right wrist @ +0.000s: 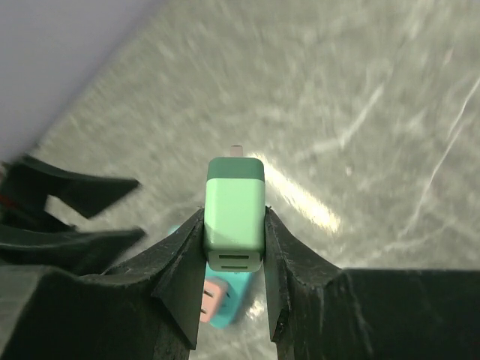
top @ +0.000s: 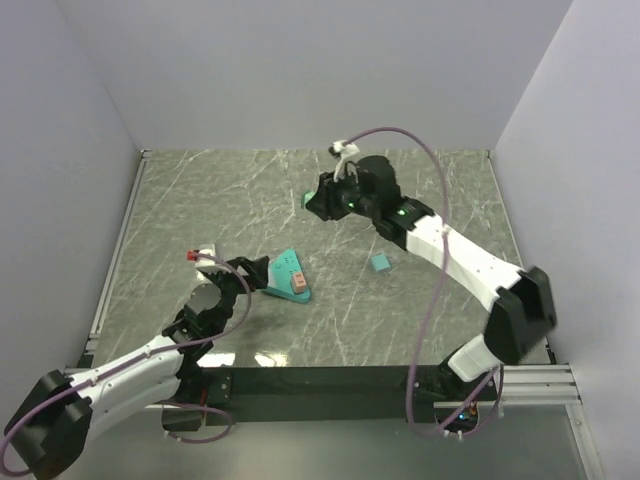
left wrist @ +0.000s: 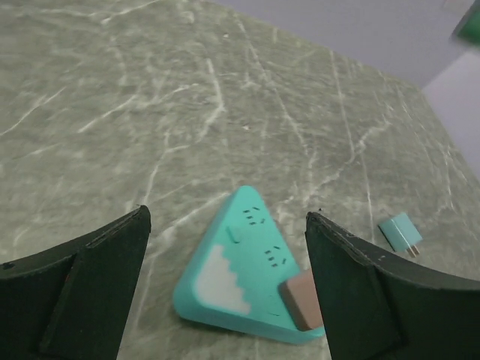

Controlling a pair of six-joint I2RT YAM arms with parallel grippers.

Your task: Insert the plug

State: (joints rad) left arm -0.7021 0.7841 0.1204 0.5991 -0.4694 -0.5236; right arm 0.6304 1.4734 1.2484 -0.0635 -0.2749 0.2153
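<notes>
Looks like the carry step: right gripper (right wrist: 234,219) is clenched on the mint-green plug (right wrist: 235,196), up in the air well beyond the teal triangular power strip (left wrist: 247,277) – left gripper (left wrist: 226,219) hangs released just near that strip – so next up is lining the prongs over a free socket.

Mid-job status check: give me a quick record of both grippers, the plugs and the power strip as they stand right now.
left gripper: open, empty, facing the power strip
right gripper: shut on green plug, off the table
power strip: teal, triangular, flat on the table
pink plug: seated at one corner of the power strip
sockets: two free ones visible on the power strip's face
teal plug: loose on the table, apart from the power strip
status: green plug not yet inserted
</notes>
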